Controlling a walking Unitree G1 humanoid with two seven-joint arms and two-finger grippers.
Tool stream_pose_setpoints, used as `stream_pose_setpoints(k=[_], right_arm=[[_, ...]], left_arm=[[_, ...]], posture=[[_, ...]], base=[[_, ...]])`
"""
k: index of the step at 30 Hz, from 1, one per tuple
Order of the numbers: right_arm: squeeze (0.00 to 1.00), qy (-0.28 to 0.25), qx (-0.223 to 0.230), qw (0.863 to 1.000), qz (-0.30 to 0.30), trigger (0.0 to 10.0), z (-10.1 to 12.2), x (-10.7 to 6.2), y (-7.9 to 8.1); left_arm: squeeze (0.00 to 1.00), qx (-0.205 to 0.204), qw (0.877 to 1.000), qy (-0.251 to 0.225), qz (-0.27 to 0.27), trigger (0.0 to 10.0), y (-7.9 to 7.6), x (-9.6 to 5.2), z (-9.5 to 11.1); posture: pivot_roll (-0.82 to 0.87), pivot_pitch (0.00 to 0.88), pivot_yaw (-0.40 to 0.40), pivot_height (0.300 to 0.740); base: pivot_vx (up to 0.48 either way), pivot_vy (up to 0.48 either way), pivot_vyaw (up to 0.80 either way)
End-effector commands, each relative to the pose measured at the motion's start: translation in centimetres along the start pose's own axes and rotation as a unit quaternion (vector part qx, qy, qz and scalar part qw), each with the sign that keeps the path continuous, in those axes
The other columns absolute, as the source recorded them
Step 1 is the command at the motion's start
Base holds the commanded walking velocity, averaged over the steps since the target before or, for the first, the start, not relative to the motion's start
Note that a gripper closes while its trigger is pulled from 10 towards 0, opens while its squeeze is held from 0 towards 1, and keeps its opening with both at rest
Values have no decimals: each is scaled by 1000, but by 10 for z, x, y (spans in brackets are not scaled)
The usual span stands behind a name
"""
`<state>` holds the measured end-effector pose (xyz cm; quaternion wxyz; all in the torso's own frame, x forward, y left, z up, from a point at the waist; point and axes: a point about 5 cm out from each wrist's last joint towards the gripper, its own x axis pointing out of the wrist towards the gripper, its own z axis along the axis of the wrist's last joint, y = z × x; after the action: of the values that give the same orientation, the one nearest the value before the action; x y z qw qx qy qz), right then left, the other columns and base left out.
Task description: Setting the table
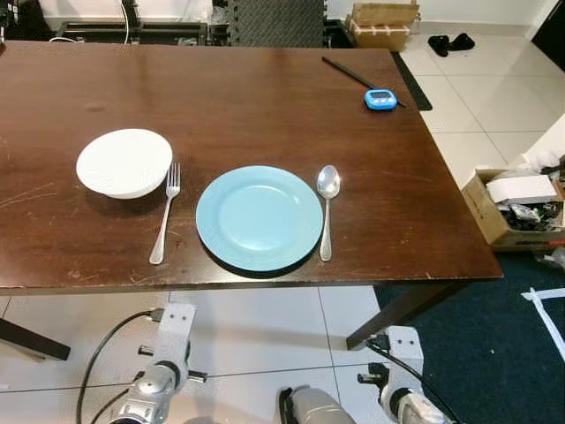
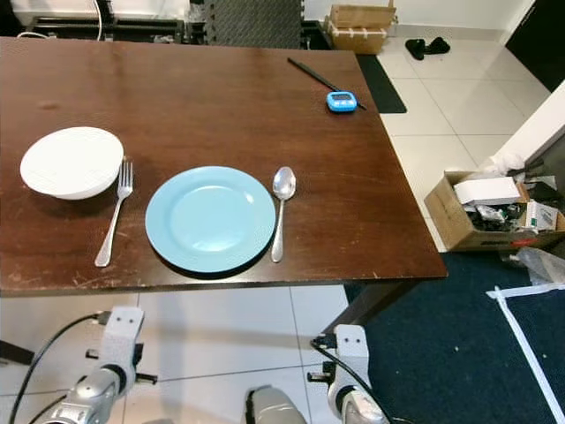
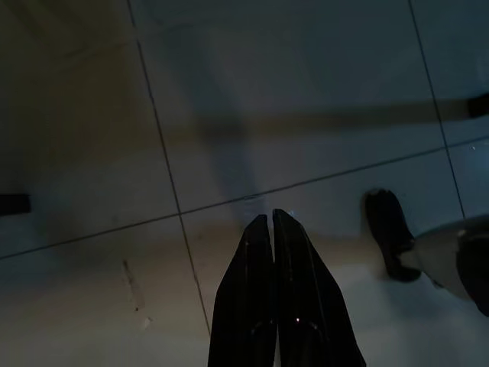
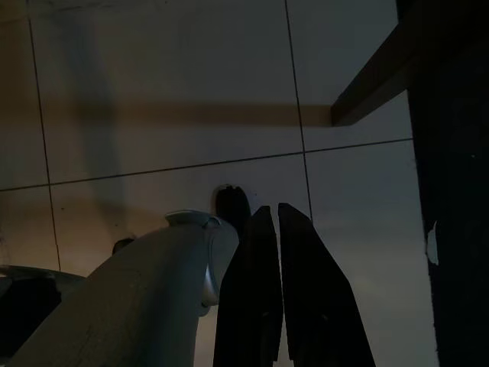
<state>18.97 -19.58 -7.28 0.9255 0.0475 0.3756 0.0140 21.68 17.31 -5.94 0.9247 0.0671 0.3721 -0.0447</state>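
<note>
Resting on the dark brown wooden counter [image 1: 265,97], near its front edge: a round light-blue plate [image 1: 259,217], with a silver metal fork [image 1: 165,214] just beside it on the robot's left and a silver metal spoon [image 1: 327,209] just beside it on the right, both lying handle toward the front edge. Sitting left of the fork, close to its tines, a white round bowl [image 1: 124,162]. Lying well apart at the far right corner of the counter, a small blue digital timer [image 1: 380,99] touching a long thin black stick [image 1: 357,77]. Standing on the pale tiled floor [image 1: 477,88] to the right of the counter, an open cardboard box [image 1: 508,208] full of clutter, beside a dark blue carpet [image 1: 477,353]. Hanging below the counter edge over the tiles, both silver arms idle: left gripper [image 3: 273,218] with black fingers pressed together, right gripper [image 4: 274,212] with fingers nearly together, a thin slit between them
</note>
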Motion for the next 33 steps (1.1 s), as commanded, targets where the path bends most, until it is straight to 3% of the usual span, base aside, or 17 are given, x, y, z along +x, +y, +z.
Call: stream_pose_setpoints(k=[1,6,17,26,33], right_arm=[[0,5,13,1000,-5,10000,-4,-2,-4],[0,10,8,1000,1,10000,-6,-2,-1],[0,18,11,1000,11,10000,-10,0,14],[0,27,7,1000,1,10000,-23,-8,4],[0,30,2,1000,0,10000,-29,-11,1]], left_arm=[[0,0,1000,31,0,10000,-4,-2,-14],[0,-17,999,40,9,10000,-4,-2,-17],[0,-28,999,24,28,10000,18,-1,-12],[0,-15,1000,25,3,10000,4,-1,-14],[0,-3,999,32,-11,10000,1,-5,-25]], posture=[[-13,82,21,740],[-4,73,11,740],[5,84,20,740],[-4,95,38,740],[-20,113,45,740]], base=[[0,0,0],[0,0,0],[0,0,0],[0,0,0],[0,0,0]])
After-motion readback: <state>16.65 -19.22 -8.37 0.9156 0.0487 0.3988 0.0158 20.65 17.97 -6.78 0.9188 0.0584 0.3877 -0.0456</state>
